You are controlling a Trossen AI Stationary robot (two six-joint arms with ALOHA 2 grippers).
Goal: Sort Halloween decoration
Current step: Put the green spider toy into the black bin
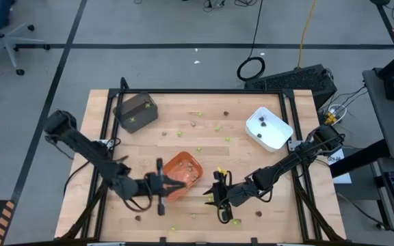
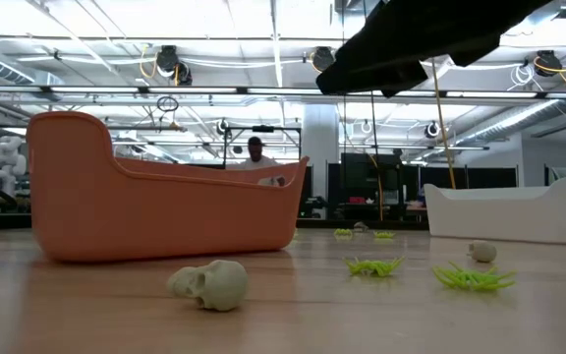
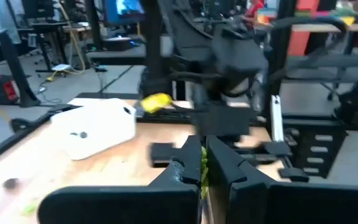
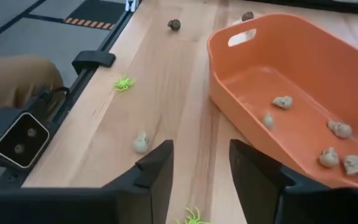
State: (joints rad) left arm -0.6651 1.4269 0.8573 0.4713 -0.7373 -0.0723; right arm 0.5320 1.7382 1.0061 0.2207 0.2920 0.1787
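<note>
skull point(image 2: 209, 285) lay nearest low camera, on counter point(image 4: 173, 81) by orange tray point(image 4: 303, 106) | I saw right tool point(image 4: 201, 168) apart above it, left tool point(image 3: 202, 171) clamped on green spider point(image 3: 202, 169) | risk: tiny skull skids from closing fingers; spider snags on release

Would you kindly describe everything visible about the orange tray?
The orange tray is a glossy, plastic-looking oblong tub with rounded corners, raised ends and a slot handle cut into one end wall. It sits upright on the wooden table, near the front middle, between the two arms. Several tan-grey skull pieces lie on its floor. The left hand reaches over its rim, shut on a lime-green piece.
</note>
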